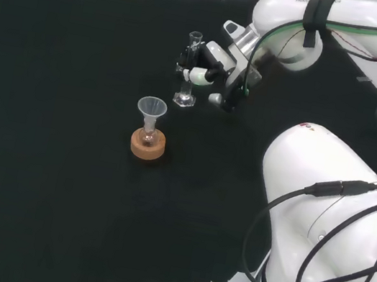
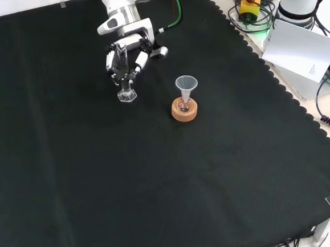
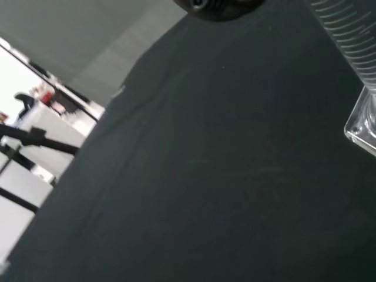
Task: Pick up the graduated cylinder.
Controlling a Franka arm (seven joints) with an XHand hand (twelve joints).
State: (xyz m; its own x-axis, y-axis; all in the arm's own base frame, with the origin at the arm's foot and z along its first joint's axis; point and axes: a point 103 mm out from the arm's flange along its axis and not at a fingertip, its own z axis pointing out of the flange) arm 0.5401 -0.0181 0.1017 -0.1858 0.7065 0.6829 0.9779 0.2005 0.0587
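Graduated cylinder (image 1: 189, 68) first: in the head view you see it upright on the black cloth (image 1: 45, 123), a thin clear tube on a flat angular foot, and the hand (image 1: 212, 68) has its fingers curled around the tube from the right. I judge you brought the hand in from the side because the tube is tall and narrow, so a side grasp gives the fingers more glass to hold. To the front left of it stands a small flask with a funnel (image 1: 152, 108) in its neck, on a cork ring (image 1: 148, 143), apart from the cylinder.

In the front view you see the fingers (image 2: 124, 60) closed on the upper tube, and the clear foot below them looks to rest on the cloth. The lift seems not yet begun. The cork ring is to the right, near but not touching.

In the wrist view the cylinder is close, with fine lines ringing the tube and a clear foot on the cloth. Glass like this will probably slip easily, so lift straight up.
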